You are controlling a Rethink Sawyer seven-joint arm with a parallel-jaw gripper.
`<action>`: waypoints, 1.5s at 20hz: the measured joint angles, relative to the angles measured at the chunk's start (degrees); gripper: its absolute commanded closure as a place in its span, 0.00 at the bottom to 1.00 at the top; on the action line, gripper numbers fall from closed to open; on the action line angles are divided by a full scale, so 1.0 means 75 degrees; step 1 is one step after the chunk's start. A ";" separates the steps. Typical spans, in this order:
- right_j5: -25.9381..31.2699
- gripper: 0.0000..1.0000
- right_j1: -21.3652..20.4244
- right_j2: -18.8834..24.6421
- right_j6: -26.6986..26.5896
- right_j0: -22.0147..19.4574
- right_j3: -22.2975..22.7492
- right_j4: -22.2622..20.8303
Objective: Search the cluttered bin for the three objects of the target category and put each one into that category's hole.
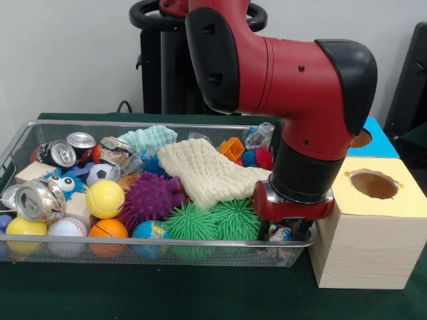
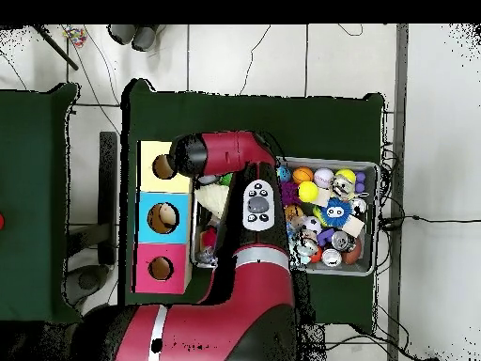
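The bin is a wide silver wire-mesh basket full of clutter; it also shows in the overhead view. In it lie crushed cans, a yellow tennis ball, a baseball, a basketball, a purple spiky ball, green spiky balls and a cream knitted cloth. My gripper is lowered into the bin's right end, just behind the front wall, at a small colourful item. The mesh and the wrist hide its state. In the overhead view the arm covers it.
A wooden box with a yellow top and a hole stands right beside the bin's right end, and a blue-topped box stands behind it. The overhead view shows yellow, blue and pink box tops in a row.
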 measured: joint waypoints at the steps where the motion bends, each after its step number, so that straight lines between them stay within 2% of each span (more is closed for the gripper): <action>1: -0.0003 0.00 -0.0010 0.0020 0.0000 -0.0015 0.0017 0.0000; 4: -0.0073 0.00 -0.0086 0.0135 -0.0002 -0.0122 0.0143 0.0003; 13: -0.0940 0.00 -0.0587 0.0450 -0.0002 -0.0503 0.0993 -0.0020; 19: -0.1150 0.00 -0.1117 0.0449 -0.0002 -0.0394 0.1509 -0.0020; 24: -0.1150 0.00 -0.1372 0.0442 -0.0002 -0.0185 0.1628 -0.0022; 30: -0.1188 0.00 -0.1415 0.0299 -0.0002 -0.0055 0.1628 -0.0024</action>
